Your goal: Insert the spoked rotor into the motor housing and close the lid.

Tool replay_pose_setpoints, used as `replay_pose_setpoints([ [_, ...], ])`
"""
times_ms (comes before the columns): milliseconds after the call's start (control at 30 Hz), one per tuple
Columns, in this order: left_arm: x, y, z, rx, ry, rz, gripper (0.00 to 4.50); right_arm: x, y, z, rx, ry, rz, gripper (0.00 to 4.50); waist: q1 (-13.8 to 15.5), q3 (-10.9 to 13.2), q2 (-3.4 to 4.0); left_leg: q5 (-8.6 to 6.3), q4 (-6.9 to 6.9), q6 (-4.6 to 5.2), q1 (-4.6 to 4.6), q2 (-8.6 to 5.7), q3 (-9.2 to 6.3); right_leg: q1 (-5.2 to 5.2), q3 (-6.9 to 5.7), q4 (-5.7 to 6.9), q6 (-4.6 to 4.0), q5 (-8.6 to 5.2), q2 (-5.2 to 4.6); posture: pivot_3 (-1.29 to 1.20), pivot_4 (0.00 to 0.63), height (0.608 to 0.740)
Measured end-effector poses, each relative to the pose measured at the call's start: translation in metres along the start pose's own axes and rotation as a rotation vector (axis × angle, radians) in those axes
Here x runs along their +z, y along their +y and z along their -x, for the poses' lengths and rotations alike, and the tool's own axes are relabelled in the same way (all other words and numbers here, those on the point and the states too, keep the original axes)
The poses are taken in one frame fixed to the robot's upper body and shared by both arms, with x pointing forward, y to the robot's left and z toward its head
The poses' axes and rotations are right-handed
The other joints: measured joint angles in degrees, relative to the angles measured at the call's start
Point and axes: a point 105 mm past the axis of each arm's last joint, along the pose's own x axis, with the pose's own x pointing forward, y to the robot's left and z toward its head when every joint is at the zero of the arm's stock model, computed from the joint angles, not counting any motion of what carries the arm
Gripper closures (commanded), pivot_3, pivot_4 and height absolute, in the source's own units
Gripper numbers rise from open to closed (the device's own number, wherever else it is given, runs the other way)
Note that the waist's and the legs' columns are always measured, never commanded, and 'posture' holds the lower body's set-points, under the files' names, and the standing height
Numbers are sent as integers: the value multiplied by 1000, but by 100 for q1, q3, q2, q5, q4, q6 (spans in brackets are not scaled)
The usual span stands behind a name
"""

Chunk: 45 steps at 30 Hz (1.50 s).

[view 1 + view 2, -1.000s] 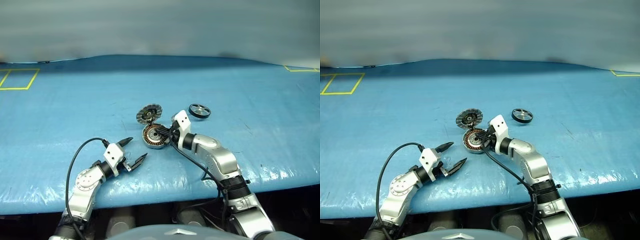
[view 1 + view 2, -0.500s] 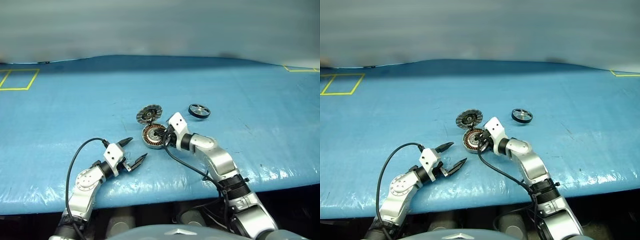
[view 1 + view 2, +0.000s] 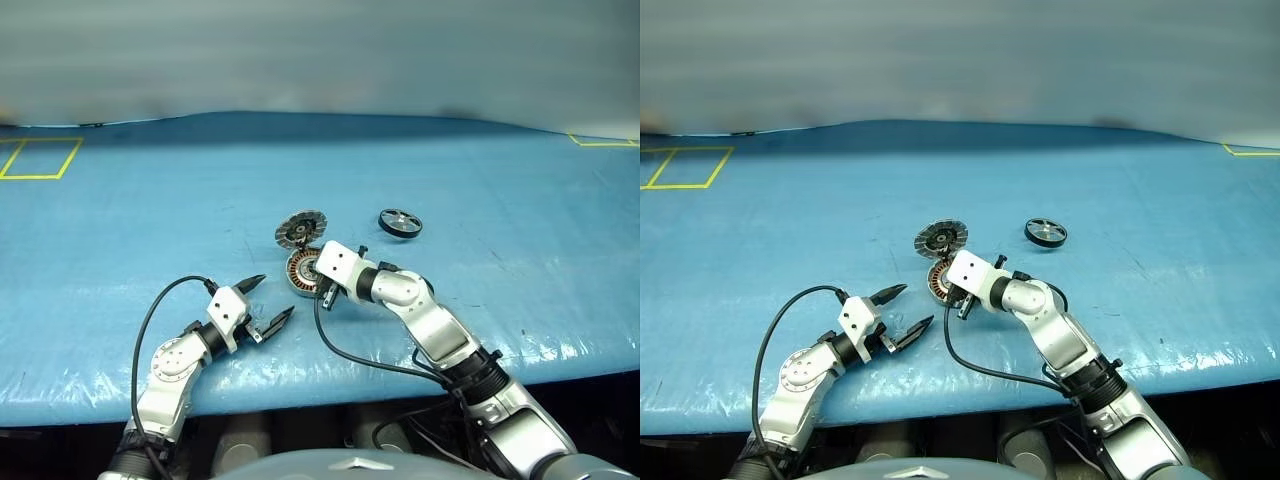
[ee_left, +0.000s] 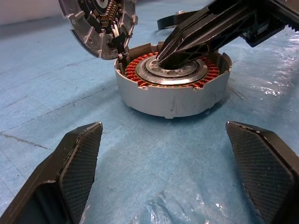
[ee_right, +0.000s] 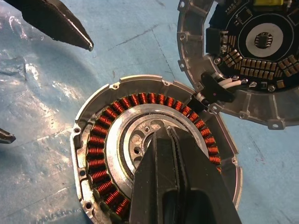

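We see the motor housing (image 4: 173, 86) sitting flat on the blue surface (image 3: 120, 230), copper windings ring visible, centre empty of the rotor. The right gripper (image 5: 161, 140) has its fingers pressed together, holding nothing, tips pushed down into the housing's dark centre hub; in the left wrist view they come in slanted from above and meet the middle of the cup.

The lid (image 5: 243, 56) stands swung open, joined at the housing's rim just beyond the right fingers' tips, circuit-board side showing in the right wrist view, short wires bridging lid and housing at the joint.

The spoked rotor (image 3: 399, 222) lies loose on the surface, well apart from the right fingers, off to their right and farther out, touching nothing.

The left gripper (image 3: 268, 302) hovers low with fingers (image 4: 79, 163) spread wide, empty. The housing sits ahead of the left fingers, centred between them in the left wrist view, near but apart from both tips. Both left fingertips show at the edge of the right wrist view, clear of the housing rim.

Yellow tape outline (image 3: 40, 158) far off to the left of the left fingers.
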Motion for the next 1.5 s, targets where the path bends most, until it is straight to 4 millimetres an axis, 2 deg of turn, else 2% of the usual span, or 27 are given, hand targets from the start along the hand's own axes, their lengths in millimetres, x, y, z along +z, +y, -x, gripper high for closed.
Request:
replay_pose_setpoints([
  [167,-1,-1,1,0,3,4,0,-1,-1,1,-8,-4,-28,4467,3,-8,-11,0,0,0,4,0,0,-5,-2,-3,0,0,-4,0,150,740],
  [400,-1,-1,0,-2,2,5,0,5,3,2,11,-113,-260,4467,-2,-5,-10,0,-10,0,-14,0,1,-10,-2,-3,-9,5,-2,0,150,740],
  [500,0,-1,-1,-3,-2,5,0,14,1,4,14,-174,-335,4467,-3,2,-3,0,-10,0,-19,0,2,-15,-2,-3,-14,8,-1,0,150,740],
  [600,-1,0,-2,-3,-1,6,0,20,-8,9,-13,-195,-321,4467,-4,3,-3,0,-10,0,-18,0,3,-13,-2,-3,-5,2,-2,0,150,740],
  [800,-1,0,-2,-7,-9,2,0,13,-19,14,-63,-156,-272,4467,-4,3,-2,0,-11,0,-18,0,2,-14,-2,-3,-6,2,-1,0,150,740],
  [1267,-1,0,-2,-4,-10,1,0,9,-8,8,-14,-133,-257,4467,-5,4,-2,0,-11,0,-18,0,2,-14,-2,-3,-5,1,-1,0,150,740],
  [1400,-1,0,-2,-1,-9,1,0,-1,-8,7,-23,-98,-255,4467,-6,5,-1,0,-10,0,-18,0,3,-14,-2,-4,-5,1,-2,0,150,740],
  [1500,-1,0,-2,1,-8,0,0,-1,-9,6,-28,-100,-244,4467,-6,4,-1,0,-10,0,-17,0,2,-13,-2,-3,-5,1,-1,0,150,740],
])
